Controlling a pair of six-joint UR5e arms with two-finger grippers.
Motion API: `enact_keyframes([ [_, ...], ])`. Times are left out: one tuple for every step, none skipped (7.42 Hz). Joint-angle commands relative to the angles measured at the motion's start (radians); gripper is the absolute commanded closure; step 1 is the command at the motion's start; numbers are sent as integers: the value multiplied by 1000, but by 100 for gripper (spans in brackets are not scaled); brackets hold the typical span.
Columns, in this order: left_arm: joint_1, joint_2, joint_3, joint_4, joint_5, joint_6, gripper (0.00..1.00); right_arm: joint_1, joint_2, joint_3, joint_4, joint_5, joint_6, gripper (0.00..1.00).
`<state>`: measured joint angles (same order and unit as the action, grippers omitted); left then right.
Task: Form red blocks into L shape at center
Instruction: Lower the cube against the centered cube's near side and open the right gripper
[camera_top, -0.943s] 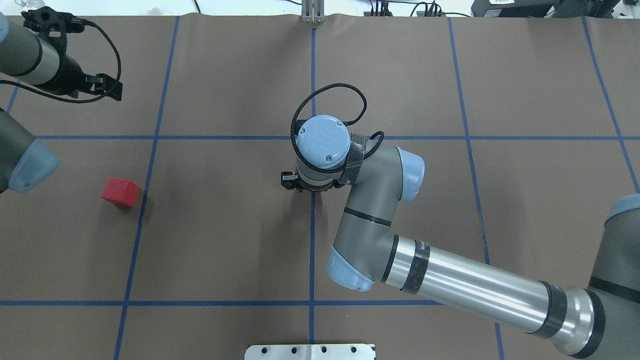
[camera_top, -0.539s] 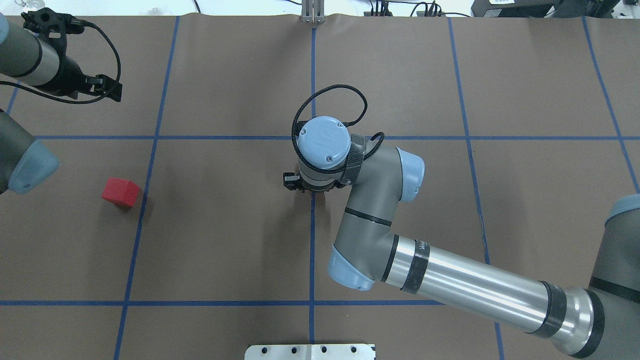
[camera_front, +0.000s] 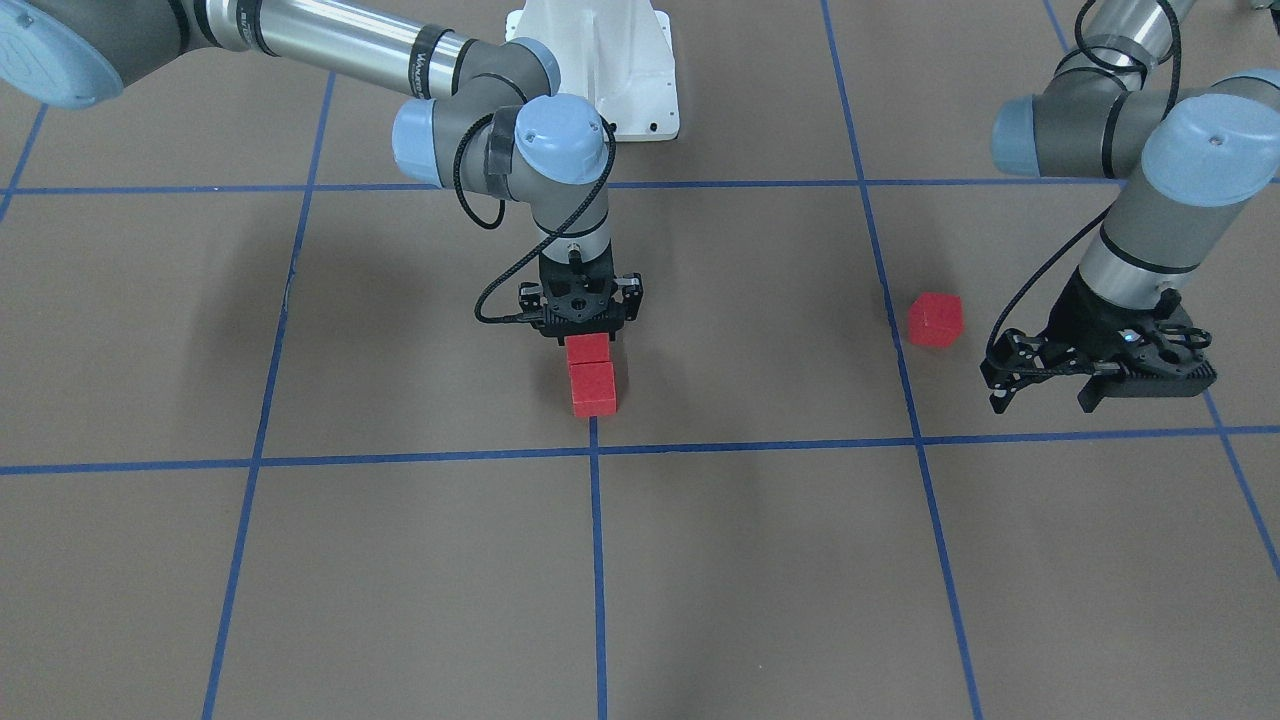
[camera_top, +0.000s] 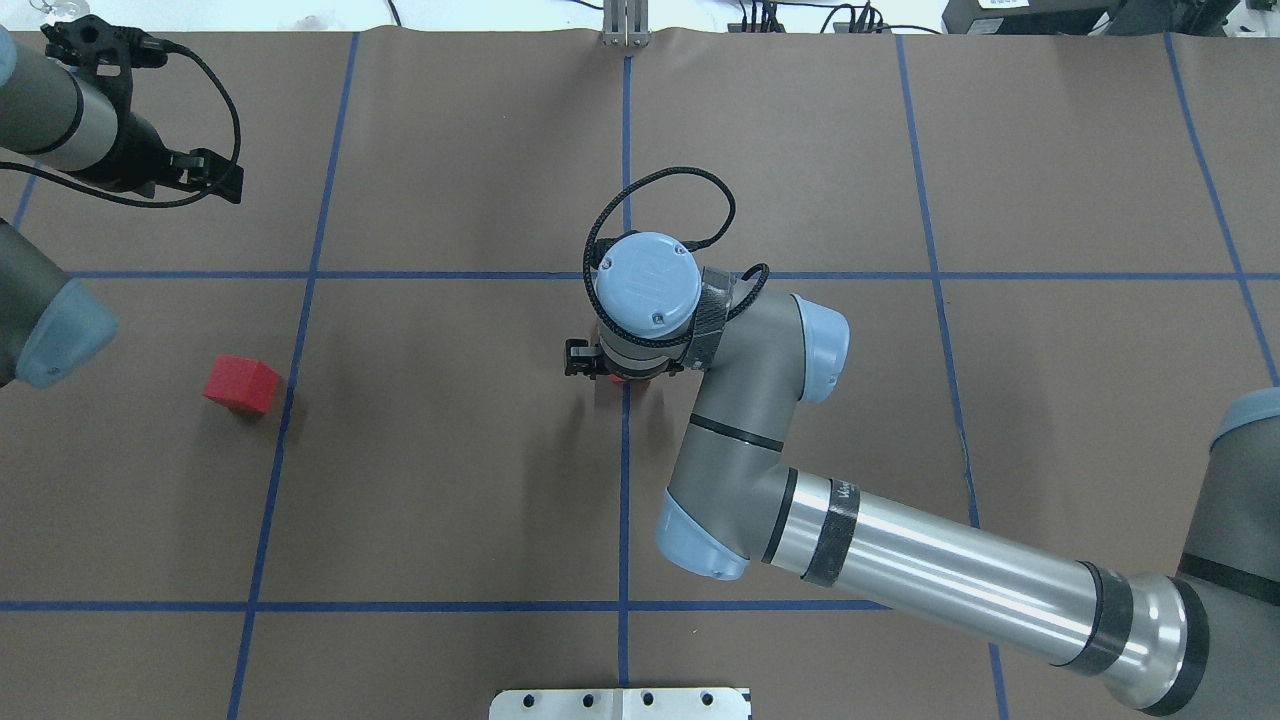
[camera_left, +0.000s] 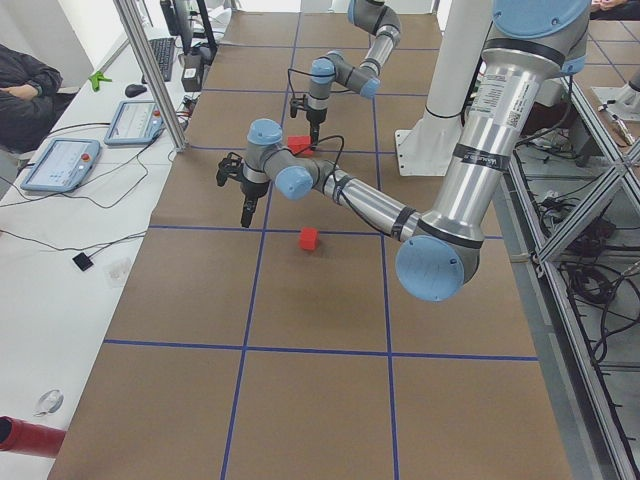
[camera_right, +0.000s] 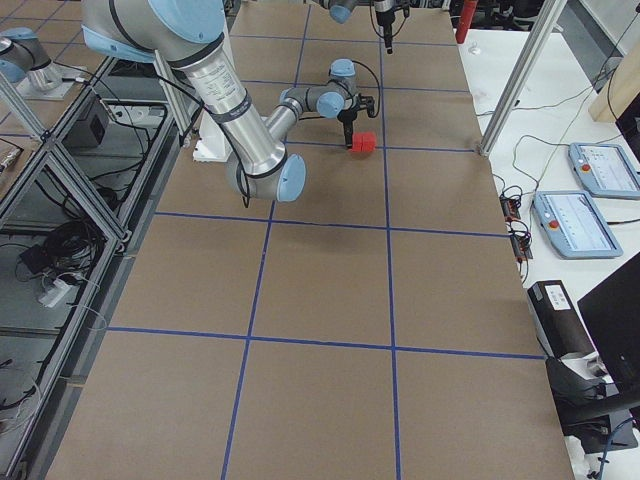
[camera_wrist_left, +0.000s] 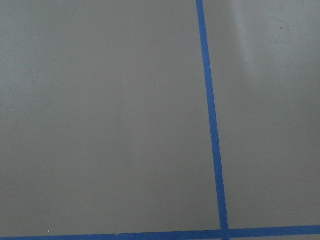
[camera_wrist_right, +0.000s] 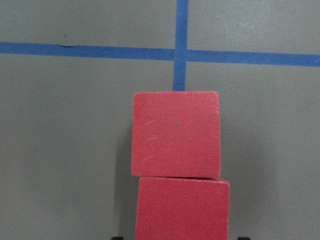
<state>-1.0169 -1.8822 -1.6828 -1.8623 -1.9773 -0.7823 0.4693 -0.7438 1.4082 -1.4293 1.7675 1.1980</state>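
Note:
Two red blocks lie end to end in a short row just on the robot's side of the center crossing (camera_front: 594, 450): the far block (camera_front: 592, 388) and the near block (camera_front: 588, 348). Both fill the right wrist view, far block (camera_wrist_right: 175, 134) and near block (camera_wrist_right: 182, 209). My right gripper (camera_front: 582, 330) hangs straight over the near block, its jaws open with a small gap on each side. A sliver of red (camera_top: 620, 378) shows under its wrist. The third red block (camera_front: 935, 320) (camera_top: 240, 385) lies alone at the left. My left gripper (camera_front: 1095, 390) (camera_top: 213, 175) is open and empty, beyond that block.
The white robot base plate (camera_front: 600, 60) stands at the robot's edge. My right forearm (camera_top: 950, 575) stretches low across the table's right half. The left wrist view shows only brown surface and blue tape (camera_wrist_left: 212, 130). Tablets and cables lie on the side tables (camera_left: 60, 165).
My right wrist has shifted a little, and a sliver of red now shows beneath it in the overhead view. My left arm has stayed still. The lone block has not moved.

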Motion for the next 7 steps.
enact_keyframes([
  [0, 2, 0, 0, 0, -2, 1, 6, 3, 3, 1, 1, -2, 2],
  [1, 20, -3, 0, 0, -12, 0, 31, 4, 17, 0, 15, -2, 2],
  [4, 62, -11, -50, 2, -24, 0, 69, 3, 32, -2, 70, -2, 2],
  [11, 107, -3, -154, 0, -119, 0, 118, 0, 61, -38, 128, -6, 2],
  [26, 135, -6, -216, 0, -148, 0, 155, -3, 96, -95, 154, -64, 2],
  [75, 144, -23, -216, 2, -158, 0, 191, -8, 118, -149, 183, -105, 2],
  [145, 144, -26, -215, 15, -163, 0, 227, -35, 136, -157, 205, -110, 2],
])
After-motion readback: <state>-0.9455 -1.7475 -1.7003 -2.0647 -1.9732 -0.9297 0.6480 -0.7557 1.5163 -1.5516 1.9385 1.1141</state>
